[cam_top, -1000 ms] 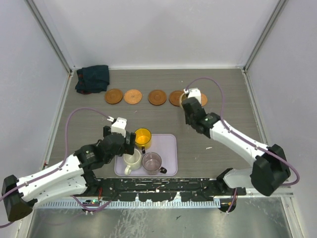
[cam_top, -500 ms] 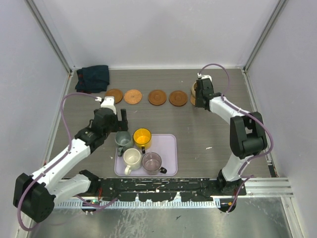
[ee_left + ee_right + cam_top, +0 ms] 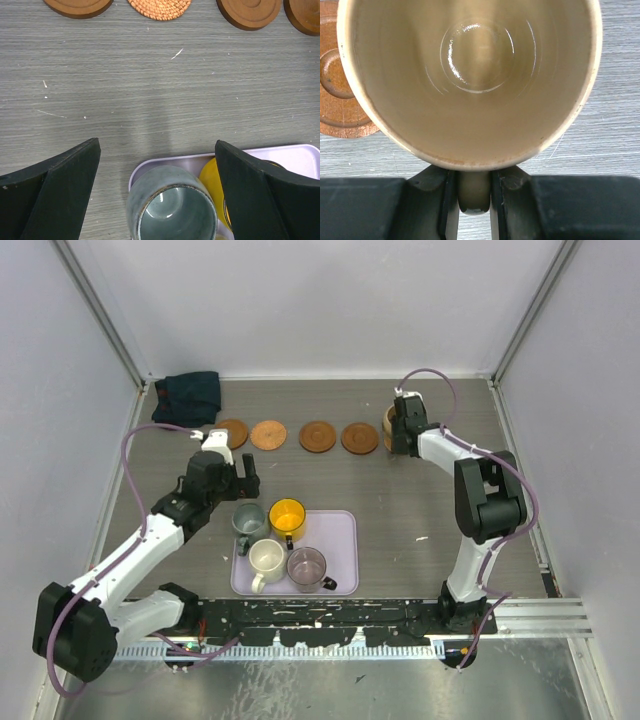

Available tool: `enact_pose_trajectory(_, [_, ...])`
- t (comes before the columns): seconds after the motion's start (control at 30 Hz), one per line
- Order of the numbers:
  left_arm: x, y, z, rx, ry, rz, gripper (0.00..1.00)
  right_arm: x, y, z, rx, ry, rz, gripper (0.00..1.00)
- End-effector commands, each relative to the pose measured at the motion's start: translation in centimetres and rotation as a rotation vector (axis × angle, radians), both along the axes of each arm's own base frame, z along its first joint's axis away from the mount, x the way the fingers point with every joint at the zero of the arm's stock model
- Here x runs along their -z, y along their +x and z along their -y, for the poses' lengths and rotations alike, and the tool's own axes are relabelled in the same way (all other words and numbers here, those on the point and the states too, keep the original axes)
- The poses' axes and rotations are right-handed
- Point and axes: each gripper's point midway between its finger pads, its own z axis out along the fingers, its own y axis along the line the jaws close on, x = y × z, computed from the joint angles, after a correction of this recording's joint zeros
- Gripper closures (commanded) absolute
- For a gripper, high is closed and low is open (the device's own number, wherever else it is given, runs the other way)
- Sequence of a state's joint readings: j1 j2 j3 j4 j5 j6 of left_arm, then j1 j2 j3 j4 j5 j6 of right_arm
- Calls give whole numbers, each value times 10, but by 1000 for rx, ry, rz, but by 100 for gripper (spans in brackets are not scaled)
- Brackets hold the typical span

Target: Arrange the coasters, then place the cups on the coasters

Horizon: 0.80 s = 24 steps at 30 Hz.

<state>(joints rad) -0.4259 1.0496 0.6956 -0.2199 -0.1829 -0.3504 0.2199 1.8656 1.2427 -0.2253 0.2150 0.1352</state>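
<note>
Left jaws wide open above grey-green cup (image 3: 170, 212); right jaws clamp tan cup (image 3: 470, 75) handle, right of coasters (image 3: 316, 436).

A grey wood-grain tabletop (image 3: 330, 480) forms the floor of a booth closed in by pale, plain walls (image 3: 320, 300) at the back and on both sides. Slim metal posts (image 3: 102, 315) run up the two far corners. A scuffed metal sheet (image 3: 300, 685) lies along the near edge. A dark cloth (image 3: 187, 398) sits crumpled in the far left corner. The light is soft and even, with faint shadows
</note>
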Motion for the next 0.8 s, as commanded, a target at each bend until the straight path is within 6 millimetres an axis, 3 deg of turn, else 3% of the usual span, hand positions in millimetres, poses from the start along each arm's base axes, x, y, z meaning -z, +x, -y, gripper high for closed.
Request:
enact_pose_trajectory(0.0, [-24, 11, 5, 11, -36, 79, 1, -57, 37, -3, 18, 39, 194, 99])
enact_pose_trajectory(0.77, [-18, 7, 5, 18, -35, 63, 0, -39, 20, 12, 60, 26, 149, 99])
